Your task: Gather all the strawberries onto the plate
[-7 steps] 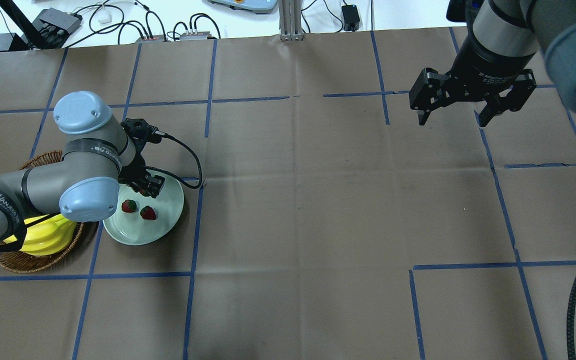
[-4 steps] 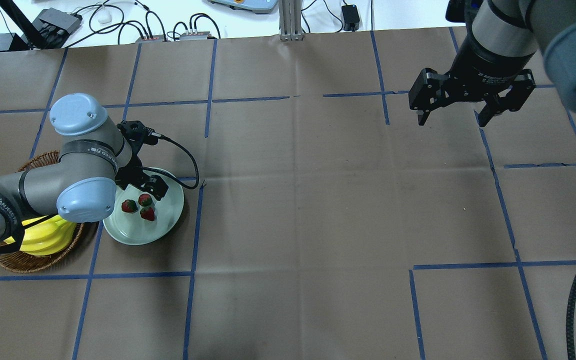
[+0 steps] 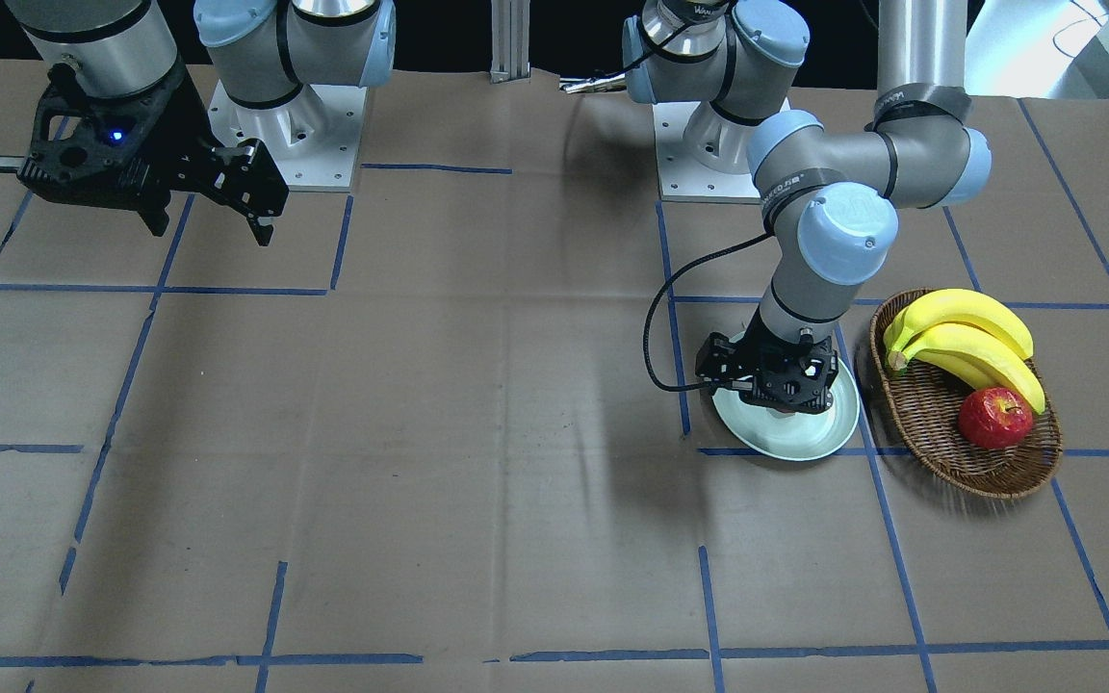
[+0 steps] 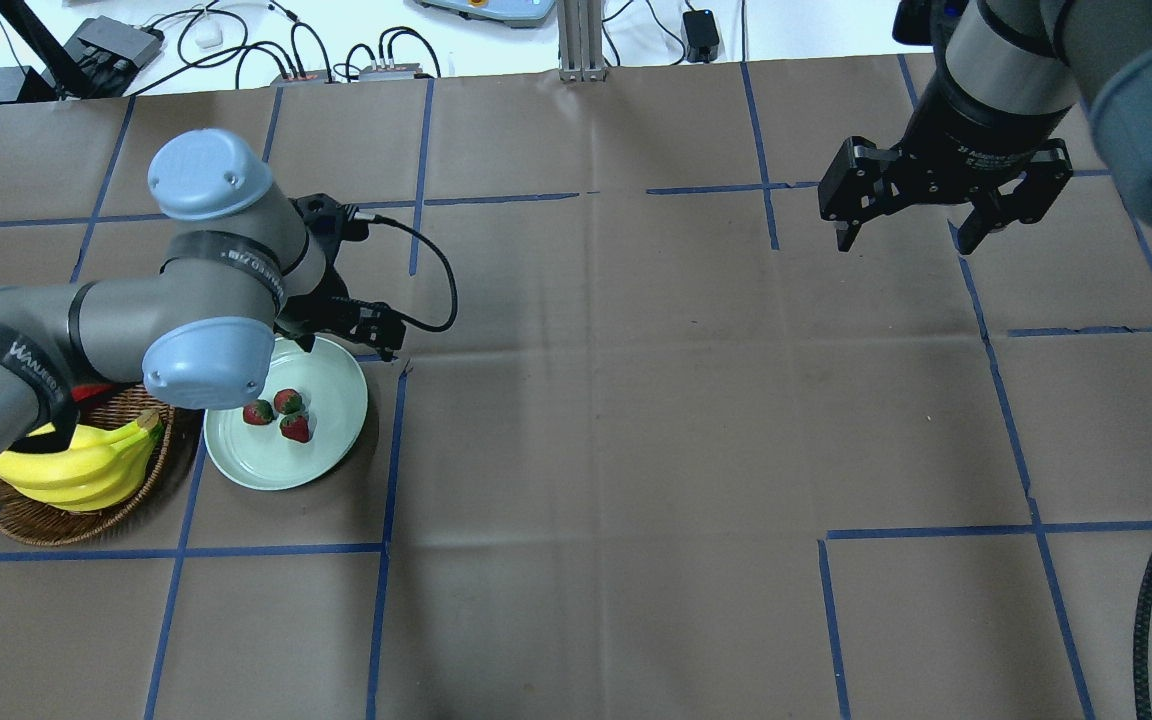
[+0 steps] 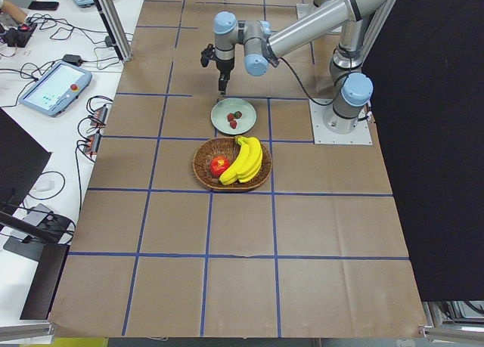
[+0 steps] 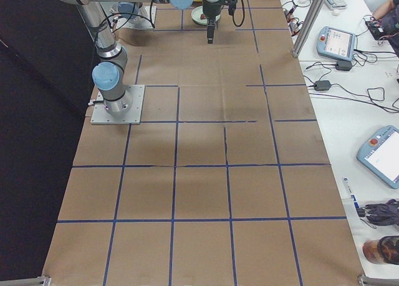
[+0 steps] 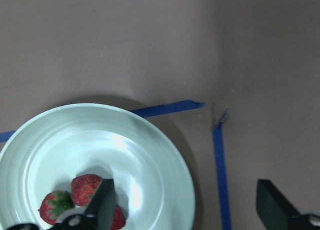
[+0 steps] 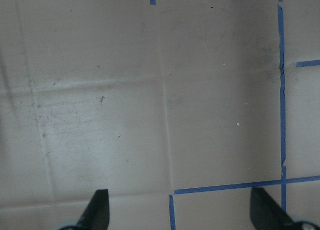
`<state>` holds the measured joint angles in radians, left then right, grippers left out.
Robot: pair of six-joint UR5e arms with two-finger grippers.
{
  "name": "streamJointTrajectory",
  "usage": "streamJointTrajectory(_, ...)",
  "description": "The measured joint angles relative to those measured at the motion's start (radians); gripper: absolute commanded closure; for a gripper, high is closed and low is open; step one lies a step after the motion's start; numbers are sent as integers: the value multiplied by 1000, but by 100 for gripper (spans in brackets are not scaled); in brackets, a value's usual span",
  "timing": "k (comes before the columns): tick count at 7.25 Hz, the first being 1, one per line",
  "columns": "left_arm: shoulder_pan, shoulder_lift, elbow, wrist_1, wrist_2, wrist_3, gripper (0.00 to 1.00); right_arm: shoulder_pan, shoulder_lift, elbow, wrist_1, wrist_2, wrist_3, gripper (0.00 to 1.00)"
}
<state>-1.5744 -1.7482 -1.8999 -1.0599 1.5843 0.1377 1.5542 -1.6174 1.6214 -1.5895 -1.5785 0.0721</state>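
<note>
all three strawberries (image 4: 279, 414) clustered touching on the plate (image 4: 326, 455) beside the basket (image 4: 11, 515); left end effector (image 4: 341, 325) empty, fingers apart, over the far rim; lift up and sideways, clear of the fruit; right end effector (image 4: 921, 225) spread, well apart.

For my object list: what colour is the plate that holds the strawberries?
The plate is pale mint green and glossy, clearest in the left wrist view.

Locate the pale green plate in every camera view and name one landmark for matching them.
Front-facing: plate right of centre, partly under the left gripper.
Overhead: lower left.
Exterior left: upper centre.
Exterior right: top edge, mostly hidden behind an arm.
Left wrist: lower left.
Right wrist: not in view.
Landmark: the wicker basket beside it.
</note>
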Motion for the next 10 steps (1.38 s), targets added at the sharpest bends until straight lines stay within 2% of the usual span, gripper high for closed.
streamJointTrajectory(3,-122,73,336,-453,-10,-190,1,1,-1,0,-1,0,1,0)
streamJointTrajectory(5,-138,98,472,-634,-39,-214,1,1,0,-1,-1,0,1,0)
streamJointTrajectory(7,-117,90,522,-719,-47,-253,1,1,0,-1,-1,0,1,0)
streamJointTrajectory(10,-44,89,520,-740,-39,-265,1,1,0,-1,-2,0,0,0)
